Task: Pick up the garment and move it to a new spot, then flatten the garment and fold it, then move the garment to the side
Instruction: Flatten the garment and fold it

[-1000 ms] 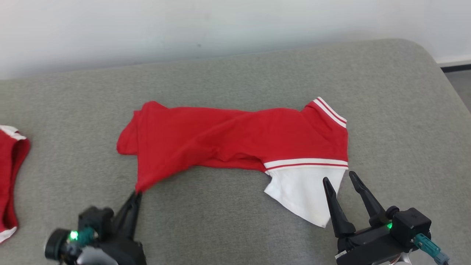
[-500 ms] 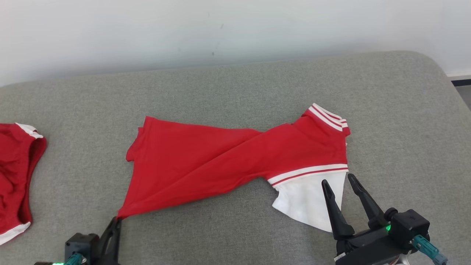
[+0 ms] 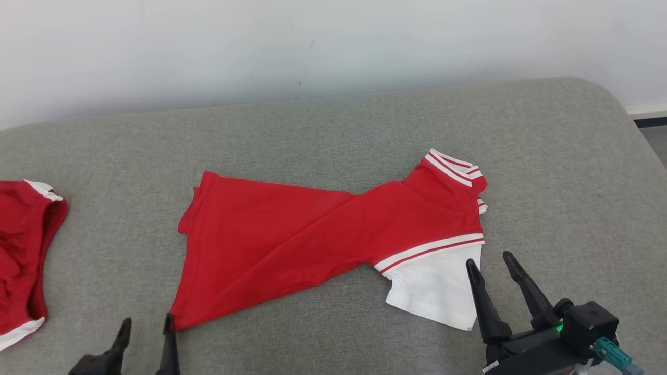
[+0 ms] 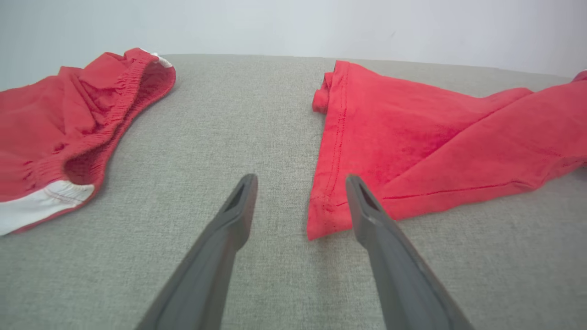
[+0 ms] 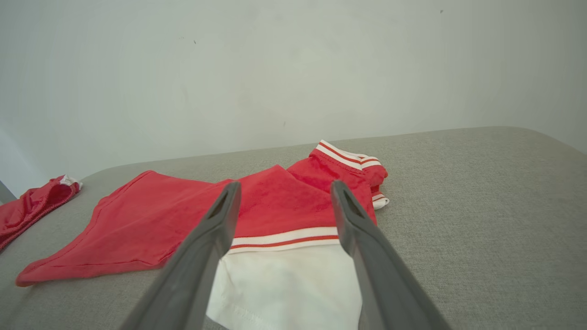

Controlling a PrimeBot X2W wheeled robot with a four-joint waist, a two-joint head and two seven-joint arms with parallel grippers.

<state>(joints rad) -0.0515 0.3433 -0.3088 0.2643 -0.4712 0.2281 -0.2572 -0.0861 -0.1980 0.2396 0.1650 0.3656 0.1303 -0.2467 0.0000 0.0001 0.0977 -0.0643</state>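
The left gripper (image 3: 146, 324) is holding its fingers wide apart, gripping nothing, one tip just beside the hem corner of the shirt (image 3: 312, 234). The right gripper (image 3: 490, 260) is gaping too, empty, by the white sleeve (image 3: 432, 291). The shirt is lying lengthwise left to right across the gray cushion (image 3: 333, 130), with its collar (image 3: 451, 166) pointing right.

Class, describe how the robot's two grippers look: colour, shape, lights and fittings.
The left gripper and right gripper each have two long, dark, tapering fingers, slotted near the tips. The right one's black boxy base carries a green light and a teal connector.
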